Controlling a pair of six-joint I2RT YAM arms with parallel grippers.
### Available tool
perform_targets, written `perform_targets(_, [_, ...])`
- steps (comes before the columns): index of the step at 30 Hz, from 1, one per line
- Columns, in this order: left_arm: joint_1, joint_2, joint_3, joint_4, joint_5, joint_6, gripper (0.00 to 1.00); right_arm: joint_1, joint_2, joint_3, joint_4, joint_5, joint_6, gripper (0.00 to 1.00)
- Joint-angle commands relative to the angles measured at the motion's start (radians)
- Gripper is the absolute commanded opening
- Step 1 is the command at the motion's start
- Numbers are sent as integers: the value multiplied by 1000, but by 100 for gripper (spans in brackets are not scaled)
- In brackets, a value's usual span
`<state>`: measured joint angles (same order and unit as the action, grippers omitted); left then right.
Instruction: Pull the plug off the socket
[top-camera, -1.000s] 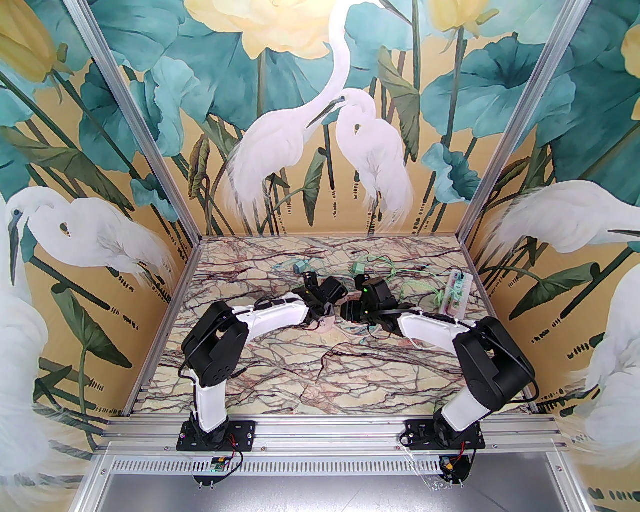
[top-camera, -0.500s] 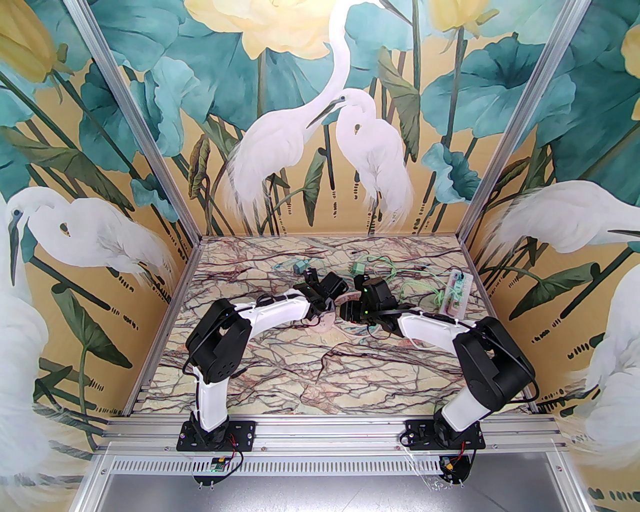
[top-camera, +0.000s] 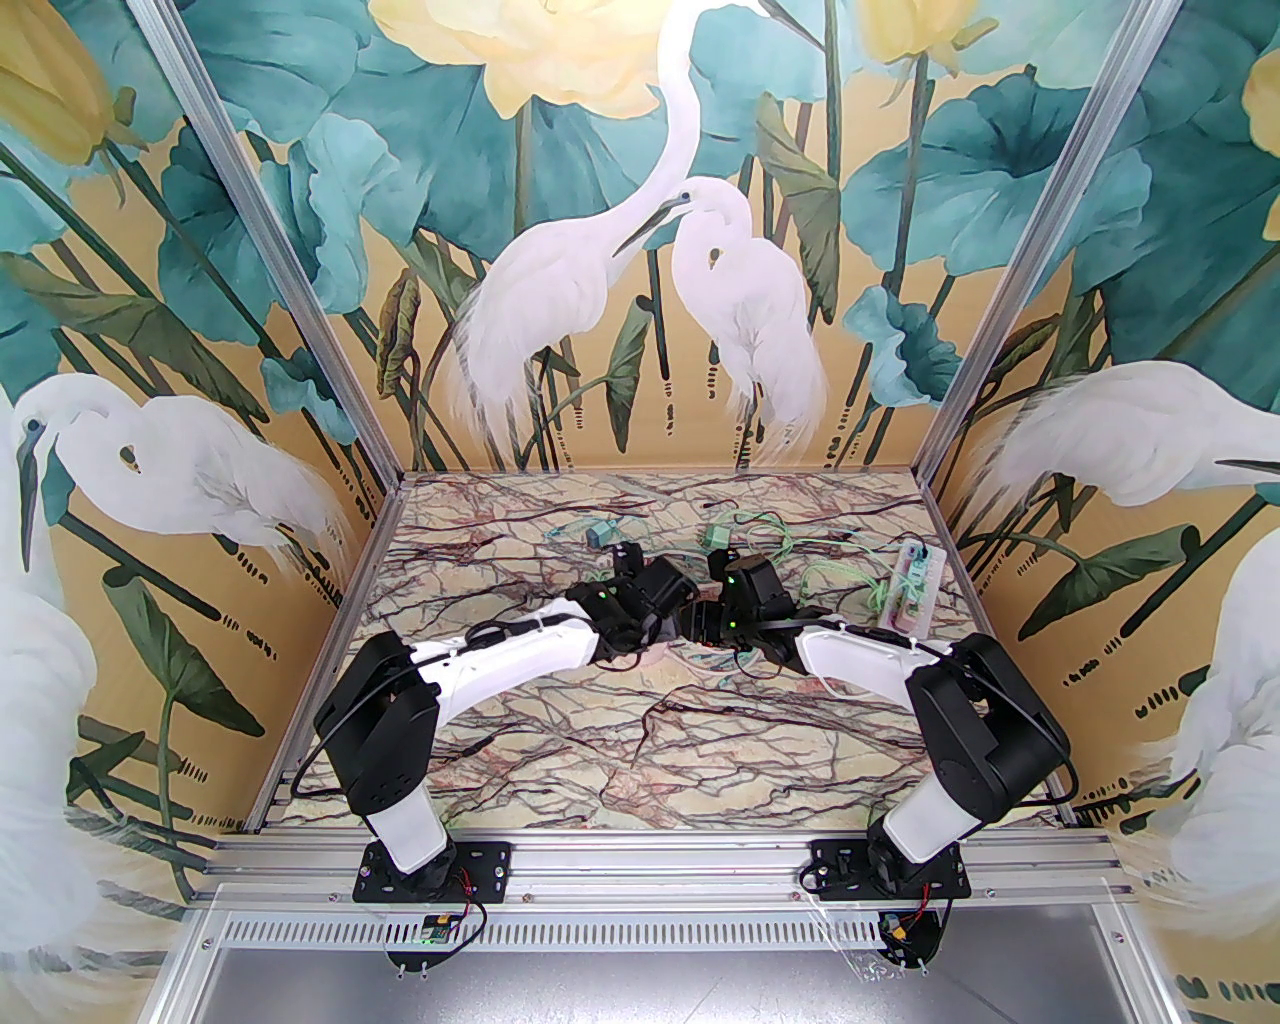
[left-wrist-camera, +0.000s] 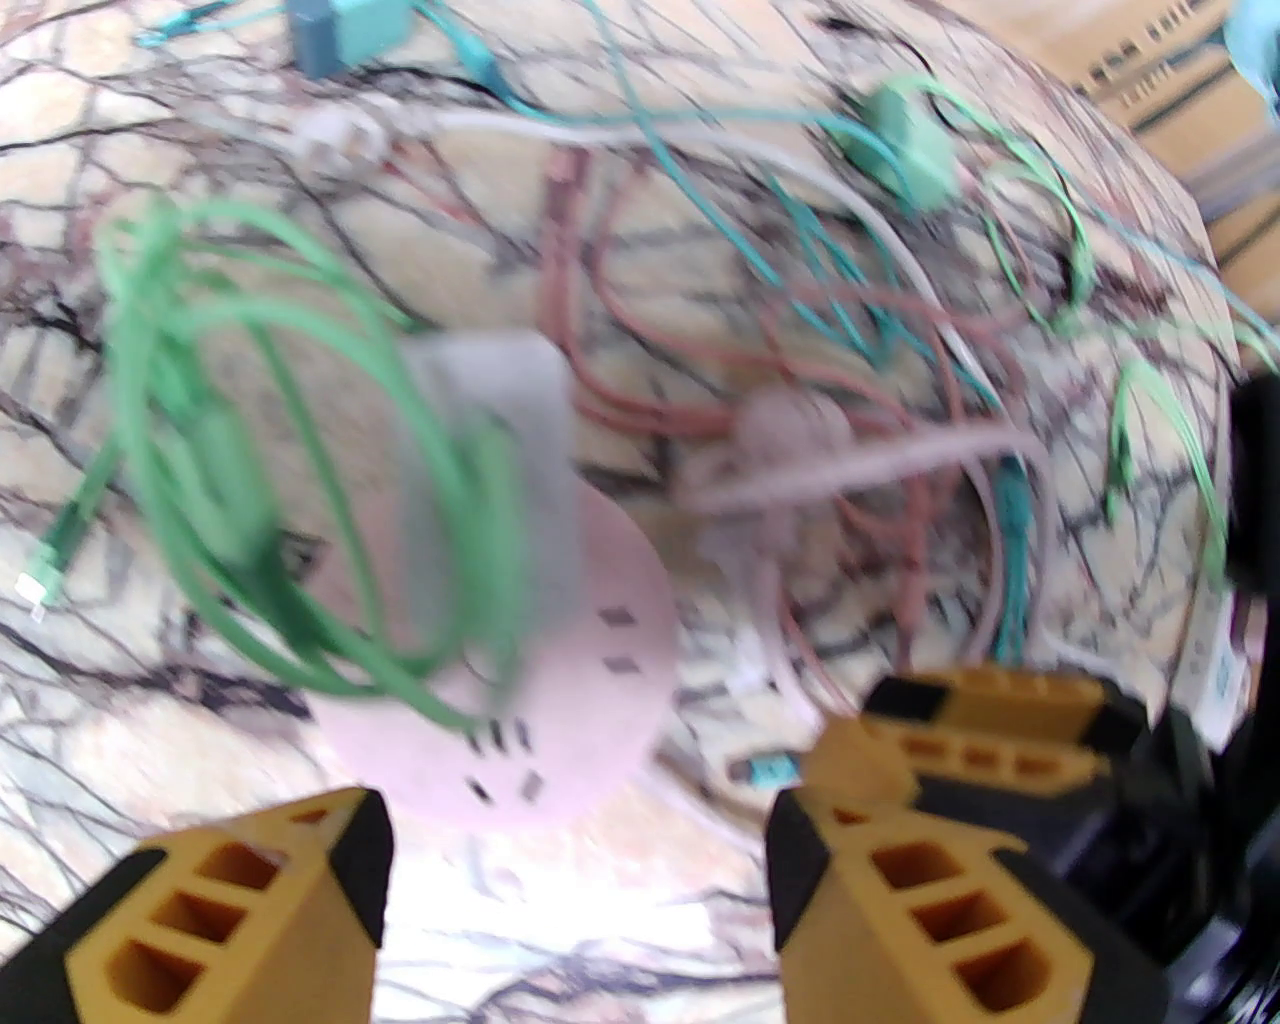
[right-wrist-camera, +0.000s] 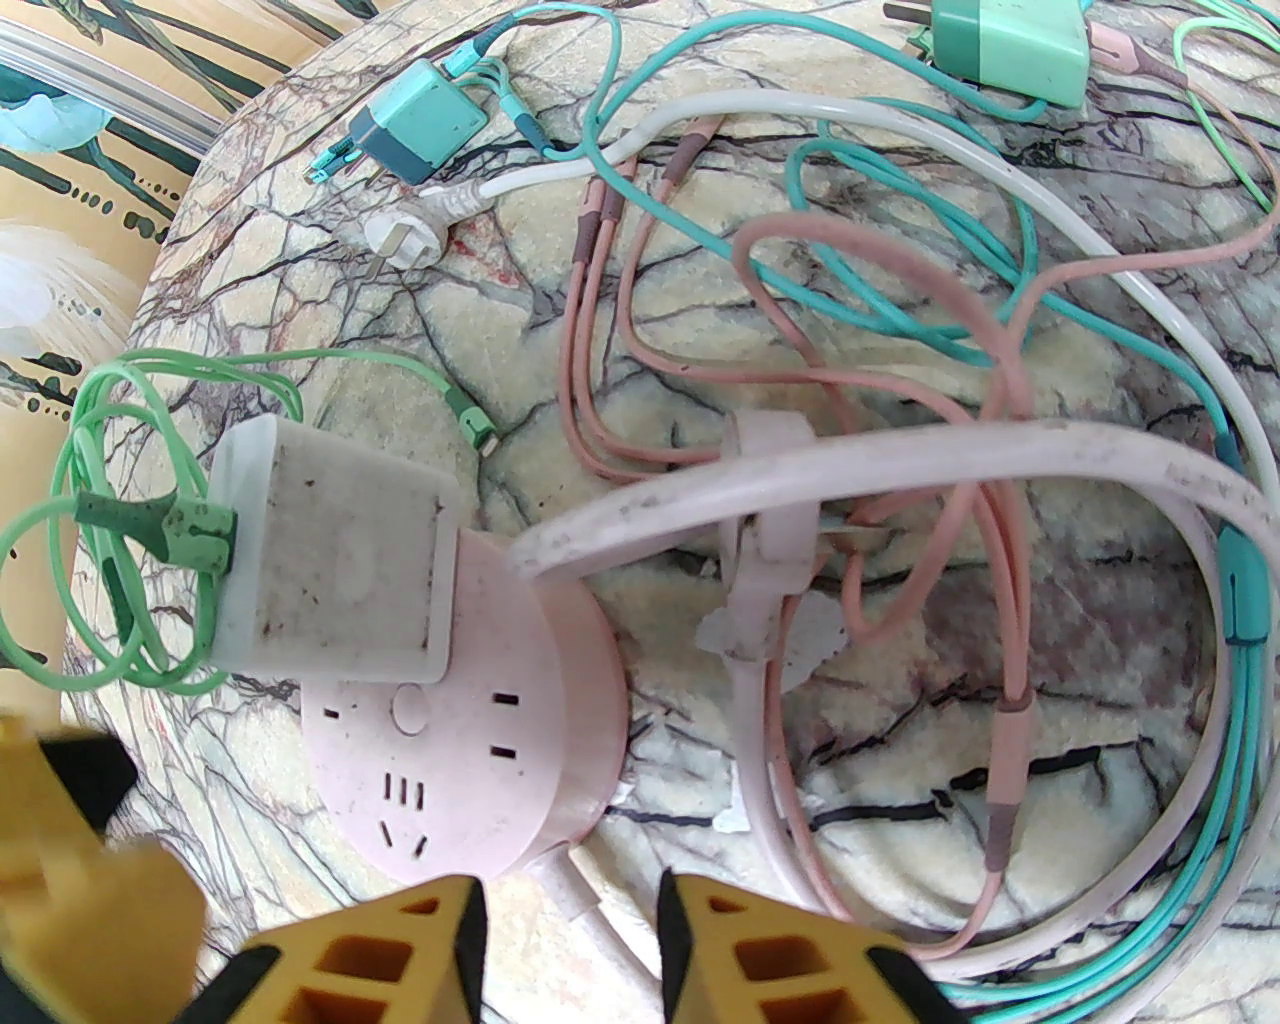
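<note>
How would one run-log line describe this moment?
white charger: plugged into pink socket | left gripper: open, facing socket | right gripper: narrow gap, socket cord inside

The left tool (left-wrist-camera: 575, 860) opened wider. Its arm's elbow swung down and back to the left, and the wrist covered more of the pink socket (left-wrist-camera: 590, 690).

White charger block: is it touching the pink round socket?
Touching. The right wrist view shows the white charger block seated flush on the top face of the pink round socket, with no gap between them.
</note>
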<state>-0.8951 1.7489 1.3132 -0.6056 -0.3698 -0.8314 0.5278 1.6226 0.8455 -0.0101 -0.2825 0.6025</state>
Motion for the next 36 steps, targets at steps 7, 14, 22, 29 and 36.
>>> perform_targets(7, [1, 89, 91, -19, -24, 15, 64, -5, -12, -3, 6, -2, 7, 37])
perform_targets(14, [60, 152, 99, 10, -31, 35, 64, -6, -16, -3, 5, -3, 8, 36])
perform_targets(22, [92, 162, 101, 8, -77, 68, 64, -6, -12, -4, 8, -9, 10, 36])
perform_targets(29, [109, 204, 119, 39, -72, 101, 61, -6, -10, -4, 6, -7, 9, 36])
perform_targets(36, [112, 249, 158, 34, -111, 131, 52, -5, -7, -3, 6, -12, 8, 36])
